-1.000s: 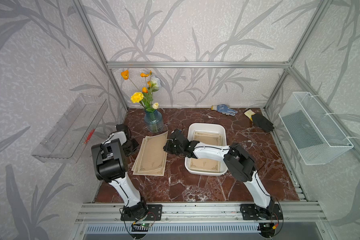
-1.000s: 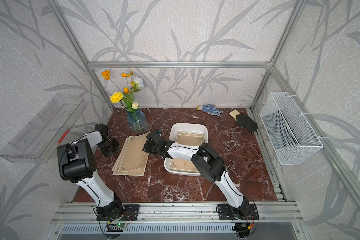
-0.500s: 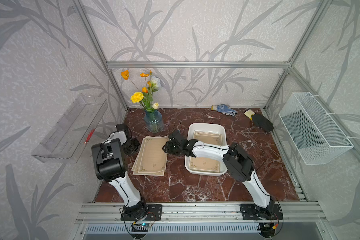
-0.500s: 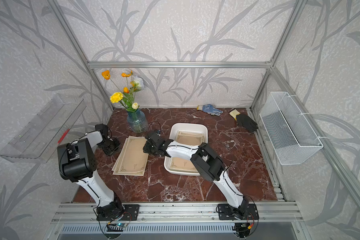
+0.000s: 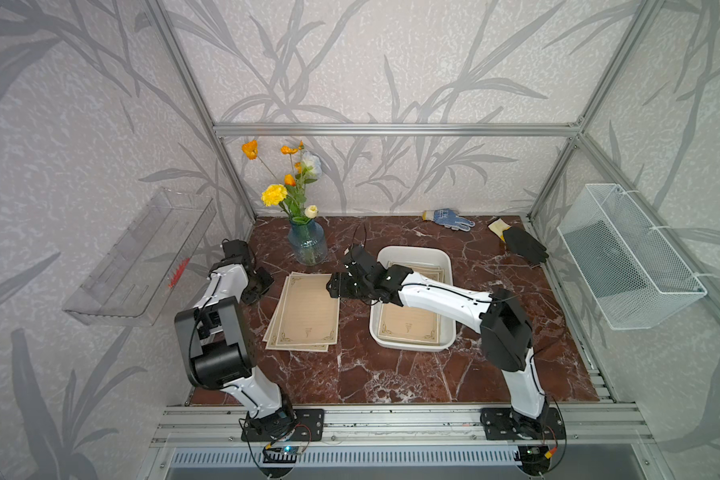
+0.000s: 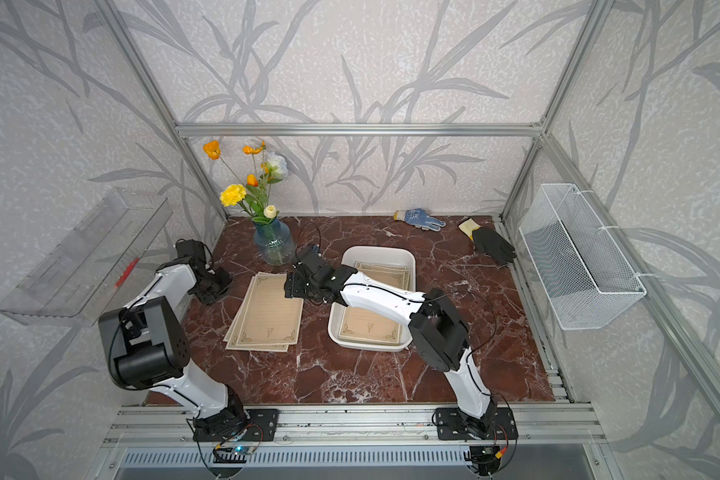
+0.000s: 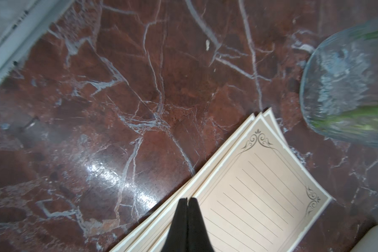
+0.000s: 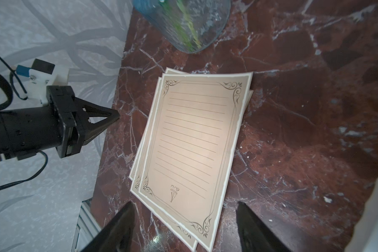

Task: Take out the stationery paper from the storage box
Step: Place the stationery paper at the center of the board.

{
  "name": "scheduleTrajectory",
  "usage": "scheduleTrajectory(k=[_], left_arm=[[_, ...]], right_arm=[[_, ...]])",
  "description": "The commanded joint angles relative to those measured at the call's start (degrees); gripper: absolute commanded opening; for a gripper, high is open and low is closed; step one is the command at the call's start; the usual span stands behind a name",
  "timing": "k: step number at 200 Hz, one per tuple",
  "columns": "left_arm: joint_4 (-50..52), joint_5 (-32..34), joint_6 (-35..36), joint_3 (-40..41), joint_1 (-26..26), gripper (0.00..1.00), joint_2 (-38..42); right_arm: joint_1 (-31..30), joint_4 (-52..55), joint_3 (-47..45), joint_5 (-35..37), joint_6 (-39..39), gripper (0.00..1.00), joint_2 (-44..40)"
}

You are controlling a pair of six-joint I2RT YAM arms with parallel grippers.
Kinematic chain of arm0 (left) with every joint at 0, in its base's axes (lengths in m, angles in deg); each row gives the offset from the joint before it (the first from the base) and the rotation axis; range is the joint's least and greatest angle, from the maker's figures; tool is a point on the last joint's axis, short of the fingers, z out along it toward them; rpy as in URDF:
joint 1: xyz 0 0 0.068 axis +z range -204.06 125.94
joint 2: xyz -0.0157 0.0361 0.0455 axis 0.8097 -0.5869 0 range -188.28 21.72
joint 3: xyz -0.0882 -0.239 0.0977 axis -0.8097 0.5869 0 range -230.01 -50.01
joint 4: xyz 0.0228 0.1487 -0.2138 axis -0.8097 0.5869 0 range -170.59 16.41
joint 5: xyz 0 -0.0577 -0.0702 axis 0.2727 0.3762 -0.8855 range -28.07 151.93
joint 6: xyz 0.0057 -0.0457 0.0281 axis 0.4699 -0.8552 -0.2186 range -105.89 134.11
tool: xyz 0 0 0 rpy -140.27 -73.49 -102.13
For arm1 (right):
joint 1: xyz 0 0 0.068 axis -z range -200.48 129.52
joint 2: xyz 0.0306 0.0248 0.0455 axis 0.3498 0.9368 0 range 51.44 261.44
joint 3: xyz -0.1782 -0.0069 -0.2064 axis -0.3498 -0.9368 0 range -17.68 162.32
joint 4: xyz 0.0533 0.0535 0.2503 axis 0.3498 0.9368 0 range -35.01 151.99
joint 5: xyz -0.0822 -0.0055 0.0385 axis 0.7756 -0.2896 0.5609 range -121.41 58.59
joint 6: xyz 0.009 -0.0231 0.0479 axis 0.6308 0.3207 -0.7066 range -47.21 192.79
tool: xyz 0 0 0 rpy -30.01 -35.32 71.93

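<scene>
My right gripper (image 8: 184, 203) hangs wide and empty above paper (image 5: 304, 311) piled near the tabletop's (image 5: 391, 374) left edge, left gripper (image 7: 187, 200) shut beside it; I'd nip a corner of the light, limp, slick paper in the box (image 5: 412, 250).

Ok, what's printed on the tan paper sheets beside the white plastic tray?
Paper sheets: ruled lines, thin dark border, ornate corner flourishes; clearest in right wrist view.

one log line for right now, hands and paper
left hand: shut, beside table stack | right hand: open, empty, over table stack's edge | box: holds more sheets
</scene>
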Motion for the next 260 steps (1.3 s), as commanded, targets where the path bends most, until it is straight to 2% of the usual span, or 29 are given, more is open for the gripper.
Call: scheduleTrajectory(k=[1,37,45,76,107,123,146,161,175,190,220,260], left_arm=[[-0.5,2.5,-0.2,0.8,0.4,0.03,5.0],[-2.6,4.3,-0.1,2.0,-1.6,0.09,14.2],[-3.2,5.4,0.5,2.2,-2.7,0.11,16.1],[-2.4,10.7,4.5,0.6,-12.2,0.24,19.6],[-1.2,10.0,6.2,-1.2,-20.7,0.28,18.6],[-2.6,6.1,7.8,-1.6,-24.2,0.32,17.5],[-4.1,-3.7,8.8,-3.7,-28.0,0.35,13.4],[-4.0,-9.4,7.6,-5.6,-30.5,0.37,9.5],[-7.0,-18.9,4.4,-5.3,-31.6,0.39,5.6],[-8.7,-25.5,0.7,-5.8,-32.2,0.39,1.2],[-9.3,-27.9,-1.9,-6.7,-34.1,0.39,-4.2],[-11.6,-31.1,-5.5,-6.0,-35.4,0.39,-8.6]], right_arm=[[-0.6,3.6,-1.4,1.4,5.0,0.72,-5.4],[-0.5,5.0,-6.4,5.8,12.0,0.67,-14.0],[-0.4,6.6,-6.9,7.6,15.5,0.66,-15.6],[1.8,13.4,-9.8,13.4,21.0,0.64,-22.3],[8.5,16.2,-16.6,12.1,21.1,0.56,-28.5],[11.5,18.2,-18.8,12.7,22.1,0.52,-30.3],[14.9,21.5,-20.6,14.1,23.6,0.45,-31.6],[17.5,22.7,-22.0,13.8,23.8,0.44,-31.9],[19.9,22.7,-23.9,13.1,23.4,0.44,-32.2],[21.8,21.7,-26.3,11.8,22.1,0.48,-32.2],[24.4,19.2,-29.5,8.0,19.5,0.50,-30.2],[25.7,22.1,-27.6,6.6,18.9,0.51,-24.7]])
